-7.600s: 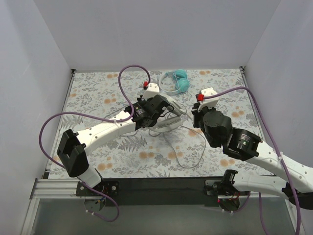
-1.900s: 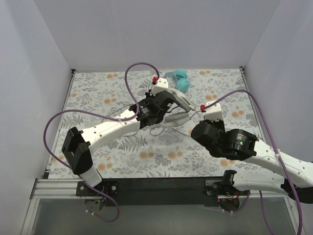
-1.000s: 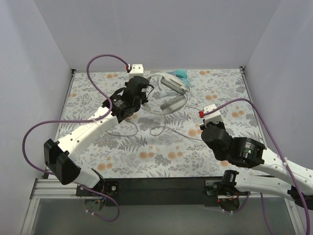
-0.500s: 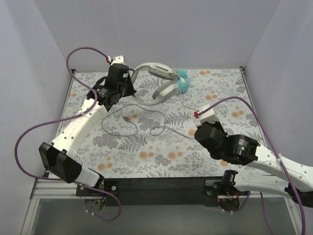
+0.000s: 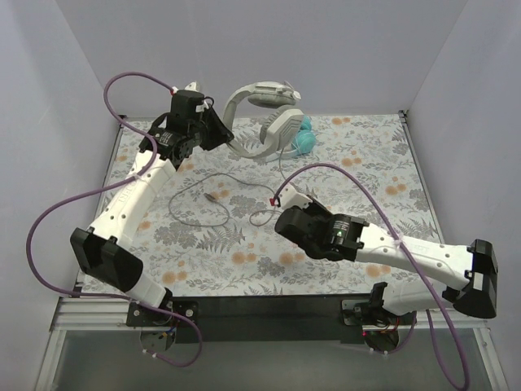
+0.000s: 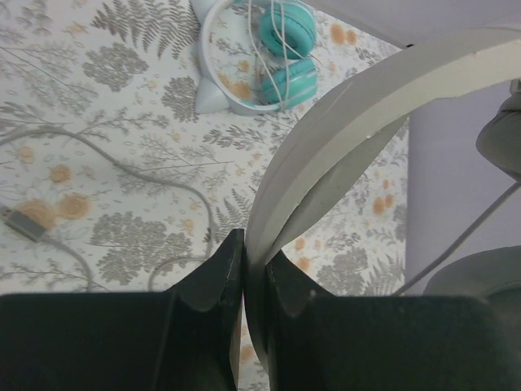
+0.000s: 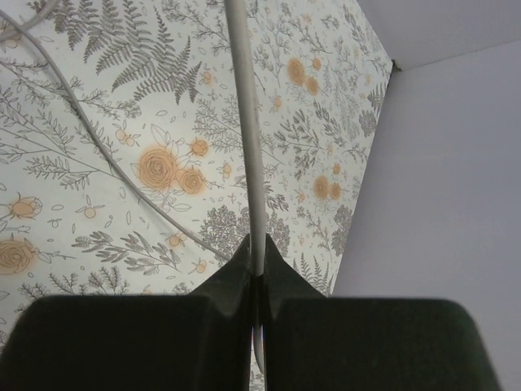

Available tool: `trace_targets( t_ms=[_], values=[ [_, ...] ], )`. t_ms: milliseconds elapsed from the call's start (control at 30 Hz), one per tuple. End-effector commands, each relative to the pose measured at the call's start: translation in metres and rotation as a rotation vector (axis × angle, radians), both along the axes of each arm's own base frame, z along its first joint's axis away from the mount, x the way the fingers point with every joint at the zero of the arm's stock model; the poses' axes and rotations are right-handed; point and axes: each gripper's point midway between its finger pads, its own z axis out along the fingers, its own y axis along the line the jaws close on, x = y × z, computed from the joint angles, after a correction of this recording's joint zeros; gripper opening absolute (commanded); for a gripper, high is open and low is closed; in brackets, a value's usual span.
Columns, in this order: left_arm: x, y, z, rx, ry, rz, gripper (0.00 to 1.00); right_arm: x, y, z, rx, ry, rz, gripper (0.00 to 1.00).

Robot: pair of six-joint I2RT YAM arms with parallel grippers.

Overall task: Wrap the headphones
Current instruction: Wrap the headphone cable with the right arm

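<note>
My left gripper is shut on the headband of the white-grey headphones and holds them in the air over the table's far edge. Their ear cups hang to the right of the gripper. The thin grey cable drops from them and loops over the table, ending in a plug. My right gripper, well above the middle of the table, is shut on a stretch of that cable. The teal headphones lie at the far edge, partly hidden behind the lifted pair, and show in full in the left wrist view.
A floral cloth covers the table, with pale walls on three sides. Thick purple robot cables arch off both arms. The right arm's long link lies across the near right part of the table.
The left arm has raised the white-grey headphones higher. The right arm has lowered its gripper, now shut on the cable.
</note>
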Motion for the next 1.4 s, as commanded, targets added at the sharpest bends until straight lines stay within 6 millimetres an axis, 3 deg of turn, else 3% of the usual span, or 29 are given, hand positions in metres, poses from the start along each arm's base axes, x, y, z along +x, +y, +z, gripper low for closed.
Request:
trace_targets(
  t_ms=[0,133,233,267,367,500,633,800,1100,1367],
  values=[
    [-0.003,-0.032,0.037,-0.228,-0.011,-0.067,0.0,0.011,0.026,0.024,0.006,-0.054,0.075,0.01],
    [-0.004,-0.042,0.027,-0.292,0.015,-0.084,0.0,0.017,0.046,0.028,0.019,-0.068,0.141,0.01],
    [-0.004,-0.044,0.01,-0.26,0.036,-0.072,0.0,0.021,0.061,0.044,0.048,-0.082,0.177,0.01],
    [-0.005,-0.045,0.0,-0.25,0.053,-0.07,0.0,0.022,0.069,0.061,0.088,-0.098,0.188,0.01],
    [-0.007,-0.05,-0.018,-0.196,0.063,-0.05,0.0,0.027,0.079,0.087,0.094,-0.128,0.22,0.01],
    [-0.011,-0.062,-0.036,-0.118,0.062,-0.035,0.0,0.033,0.085,0.107,0.072,-0.153,0.24,0.01],
    [-0.02,-0.069,-0.051,-0.023,0.054,-0.026,0.0,0.042,0.077,0.118,0.047,-0.17,0.217,0.01],
    [-0.024,-0.063,-0.061,0.091,0.026,-0.018,0.0,0.045,0.061,0.129,0.044,-0.183,0.181,0.01],
    [-0.037,-0.063,-0.071,0.245,-0.012,-0.084,0.0,0.048,0.028,0.136,0.028,-0.19,0.108,0.01],
    [-0.046,-0.069,-0.082,0.323,-0.012,-0.153,0.0,0.046,0.013,0.136,0.021,-0.188,0.081,0.01]
  ],
)
